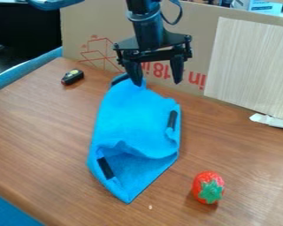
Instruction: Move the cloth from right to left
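The black gripper (pixel 157 83) hangs over the far part of the brown tabletop (pixel 37 128), its fingers spread apart and released, one of them at the far end of the cloth. The blue cloth (pixel 135 119) lies rumpled across the middle of the tabletop, its near end folded. A toy strawberry (pixel 208 187) sits near its lower right, and a small dark object (pixel 72 77) lies to the left of its far end. Cardboard (pixel 194 48) stands behind.
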Controlling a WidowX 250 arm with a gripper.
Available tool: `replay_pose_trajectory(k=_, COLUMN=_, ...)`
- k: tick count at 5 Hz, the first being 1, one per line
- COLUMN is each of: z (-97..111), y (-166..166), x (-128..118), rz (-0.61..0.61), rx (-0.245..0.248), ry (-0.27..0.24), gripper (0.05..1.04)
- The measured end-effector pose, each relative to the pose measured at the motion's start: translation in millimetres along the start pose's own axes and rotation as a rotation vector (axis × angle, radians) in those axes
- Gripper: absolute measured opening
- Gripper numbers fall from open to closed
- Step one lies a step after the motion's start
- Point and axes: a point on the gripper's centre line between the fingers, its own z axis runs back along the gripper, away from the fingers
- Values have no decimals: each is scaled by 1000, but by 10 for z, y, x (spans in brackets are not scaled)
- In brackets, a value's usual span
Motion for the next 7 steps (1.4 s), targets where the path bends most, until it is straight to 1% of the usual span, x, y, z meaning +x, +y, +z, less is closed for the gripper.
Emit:
replay_pose_trajectory(k=1, z=-119, y=31, x=-39, rz=7, rx=19, ry=30, gripper=999)
replay_pose_trajectory(k=2, z=-461, y=40, x=-112, rz=4, rx=94, ry=62, gripper=999)
replay_pose_trajectory(k=4, z=-943, y=37, x=-77, rz=2, rx=200, ry=65, gripper=999)
replay_pose_trajectory(k=5, z=-1013, y=18, x=-88, rz=-9, rx=218, ry=51, gripper=967)
replay_pose_trajectory(k=6, z=-1079, y=36, x=-108, rz=9, rx=227, ry=57, gripper=691)
replay_pose_trajectory(k=7, z=-1084, y=38, x=-104, rz=25, rx=219, ry=56, gripper=397)
